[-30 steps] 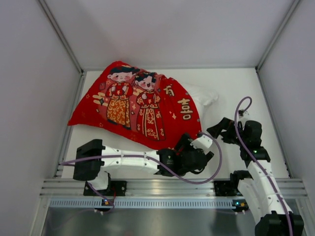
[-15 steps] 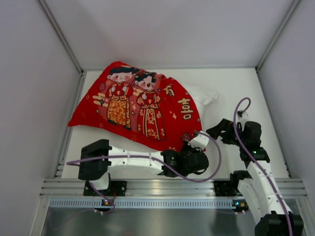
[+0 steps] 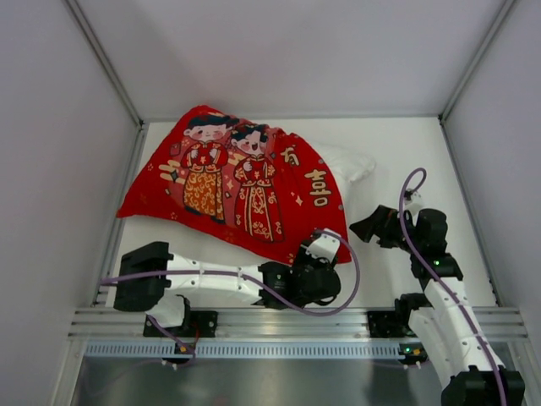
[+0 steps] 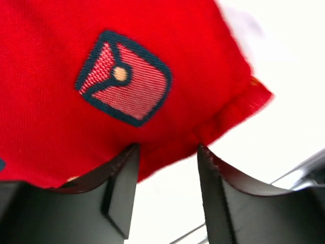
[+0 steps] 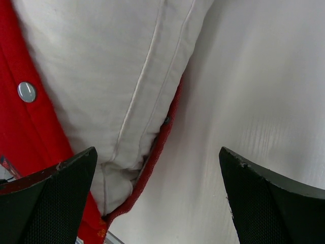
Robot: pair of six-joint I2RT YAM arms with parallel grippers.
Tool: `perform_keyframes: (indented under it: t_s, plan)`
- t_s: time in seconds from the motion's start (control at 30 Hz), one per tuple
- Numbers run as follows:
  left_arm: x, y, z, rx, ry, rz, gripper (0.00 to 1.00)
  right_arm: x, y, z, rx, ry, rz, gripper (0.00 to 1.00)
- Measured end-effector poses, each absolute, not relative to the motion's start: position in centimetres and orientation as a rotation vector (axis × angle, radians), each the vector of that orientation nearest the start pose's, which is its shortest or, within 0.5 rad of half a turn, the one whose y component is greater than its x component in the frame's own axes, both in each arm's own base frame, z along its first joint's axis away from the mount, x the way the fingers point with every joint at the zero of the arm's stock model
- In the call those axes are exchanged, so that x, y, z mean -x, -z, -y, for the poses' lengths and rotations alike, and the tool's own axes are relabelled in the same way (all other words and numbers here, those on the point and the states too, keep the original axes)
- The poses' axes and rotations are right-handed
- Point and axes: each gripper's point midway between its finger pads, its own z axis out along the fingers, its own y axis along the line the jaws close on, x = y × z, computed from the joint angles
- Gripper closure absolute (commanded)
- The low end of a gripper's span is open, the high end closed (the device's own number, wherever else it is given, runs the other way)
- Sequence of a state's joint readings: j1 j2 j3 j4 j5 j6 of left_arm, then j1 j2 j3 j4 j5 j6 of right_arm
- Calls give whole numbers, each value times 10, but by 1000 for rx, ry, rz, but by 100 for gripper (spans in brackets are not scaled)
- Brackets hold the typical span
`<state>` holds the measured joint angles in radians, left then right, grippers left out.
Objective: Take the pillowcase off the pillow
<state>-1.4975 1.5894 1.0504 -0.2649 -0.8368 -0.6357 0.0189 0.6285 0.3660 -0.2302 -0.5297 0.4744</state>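
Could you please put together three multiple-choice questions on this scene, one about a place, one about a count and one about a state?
1. In the top view, on which side does the pillow poke out of the pillowcase?
A. right
B. left
C. the near edge

2. How many cartoon figures show on the pillowcase's upper face?
A. one
B. two
C. four

3. The right pincer is:
A. open, holding nothing
B. shut on the pillow
C. shut on the pillowcase

Answers:
1 A, the white corner shows past the red cover's right end.
2 B, a pair stands side by side.
3 A, its wrist view shows it spread wide, clamping nothing.
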Motion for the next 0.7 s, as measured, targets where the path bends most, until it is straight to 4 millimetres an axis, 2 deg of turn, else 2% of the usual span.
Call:
perform_keyframes:
  t_s: [0.17, 0.27, 0.37, 0.53, 0.7]
  plan:
    - [-120, -141, 389, -599, 329, -1982, 32, -230, -129, -110, -136, -850, -2088, 1]
    - [-110, -150, 403, -636, 352, -1959, 23, -230, -130, -110, -136, -851, -2088, 0]
    - [-109, -154, 418, -652, 358, -1942, 17, -229, -131, -110, -134, -850, -2084, 1]
    - [-119, -146, 426, -659, 309, -1929, 15, -229, -134, -110, -126, -849, -2068, 1]
    - [-154, -135, 420, -582, 242, -1963, 18, -228, -136, -110, -121, -847, -2058, 1]
